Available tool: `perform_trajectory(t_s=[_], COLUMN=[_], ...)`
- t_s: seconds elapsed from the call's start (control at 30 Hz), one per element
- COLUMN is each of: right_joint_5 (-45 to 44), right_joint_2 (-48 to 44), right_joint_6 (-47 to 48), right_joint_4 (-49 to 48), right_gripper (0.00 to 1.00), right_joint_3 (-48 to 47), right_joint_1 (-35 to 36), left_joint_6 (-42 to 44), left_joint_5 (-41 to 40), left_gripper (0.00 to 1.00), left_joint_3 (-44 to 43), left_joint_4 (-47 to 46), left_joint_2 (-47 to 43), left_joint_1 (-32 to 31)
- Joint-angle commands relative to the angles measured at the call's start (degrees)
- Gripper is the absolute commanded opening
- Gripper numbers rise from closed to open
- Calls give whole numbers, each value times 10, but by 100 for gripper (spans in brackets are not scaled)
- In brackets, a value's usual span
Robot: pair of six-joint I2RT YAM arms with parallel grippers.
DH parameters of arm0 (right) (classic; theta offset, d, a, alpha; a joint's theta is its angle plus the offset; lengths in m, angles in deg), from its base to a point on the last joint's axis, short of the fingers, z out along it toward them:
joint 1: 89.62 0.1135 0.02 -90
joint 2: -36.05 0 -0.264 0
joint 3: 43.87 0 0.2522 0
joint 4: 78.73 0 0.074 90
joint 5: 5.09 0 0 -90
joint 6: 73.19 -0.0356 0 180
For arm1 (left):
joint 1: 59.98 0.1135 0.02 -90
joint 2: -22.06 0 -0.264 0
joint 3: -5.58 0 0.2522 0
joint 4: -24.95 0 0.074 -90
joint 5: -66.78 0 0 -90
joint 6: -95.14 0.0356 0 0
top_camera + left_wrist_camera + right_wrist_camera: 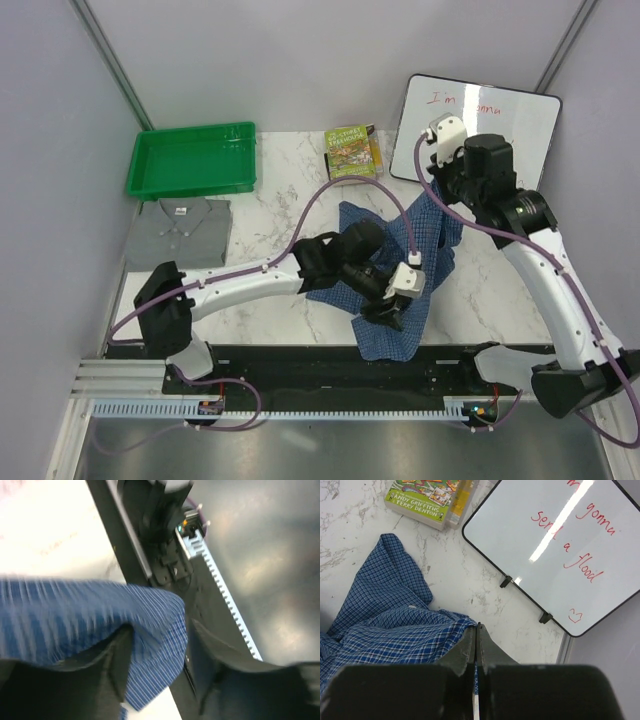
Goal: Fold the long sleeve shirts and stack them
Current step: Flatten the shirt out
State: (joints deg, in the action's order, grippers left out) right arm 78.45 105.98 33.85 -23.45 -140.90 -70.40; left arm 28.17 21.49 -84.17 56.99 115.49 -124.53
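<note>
The blue checked shirt [393, 340] lies crumpled at the table's middle, and its lower end hangs over the front edge. My left gripper [385, 310] is well above that end. In the left wrist view its jaws [160, 670] stand apart with a blurred fold of the blue shirt [150, 615] between them. My right gripper [440, 203] is at the shirt's far right edge. In the right wrist view it [477, 630] is shut on the edge of the blue shirt [390, 625]. The grey shirt [180, 230] lies folded at the left.
A green tray [193, 158] stands behind the grey shirt. A book [352, 150] and a whiteboard [480, 125] lie at the back, both also in the right wrist view: book [430, 500], whiteboard [555, 545]. A black rail [330, 370] runs along the front edge.
</note>
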Motion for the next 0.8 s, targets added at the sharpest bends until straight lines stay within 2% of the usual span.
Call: perform_trajectory(t_s=[0.0, 0.03, 0.1, 0.17, 0.2, 0.3, 0.6, 0.77], right_joint_5=[-18, -18, -13, -12, -1, 4, 6, 8], right_joint_2=[-57, -62, -78, -88, -89, -87, -79, -68], right_joint_6=[-24, -24, -26, -30, -30, -32, -27, -30], right_joint_4=[-28, -29, -32, -40, -44, -50, -48, -52], right_gripper=[0, 0, 0, 0, 0, 0, 0, 0], right_joint_3=[33, 36, 46, 58, 61, 62, 47, 39], right_joint_1=[-8, -8, -8, -8, -8, -8, -8, -7], left_joint_6=[-38, -53, -31, 12, 25, 60, 42, 49], left_joint_5=[20, 31, -12, -96, -104, -139, -208, -208], left_gripper=[66, 70, 70, 71, 71, 72, 78, 74], left_joint_3=[86, 114, 137, 155, 158, 152, 59, 58], left_joint_4=[-20, -15, 17, 24, 24, 18, -28, -38], left_joint_2=[-72, -83, -93, -75, -64, 2, 135, 151], left_joint_1=[123, 155, 219, 233, 247, 256, 268, 268])
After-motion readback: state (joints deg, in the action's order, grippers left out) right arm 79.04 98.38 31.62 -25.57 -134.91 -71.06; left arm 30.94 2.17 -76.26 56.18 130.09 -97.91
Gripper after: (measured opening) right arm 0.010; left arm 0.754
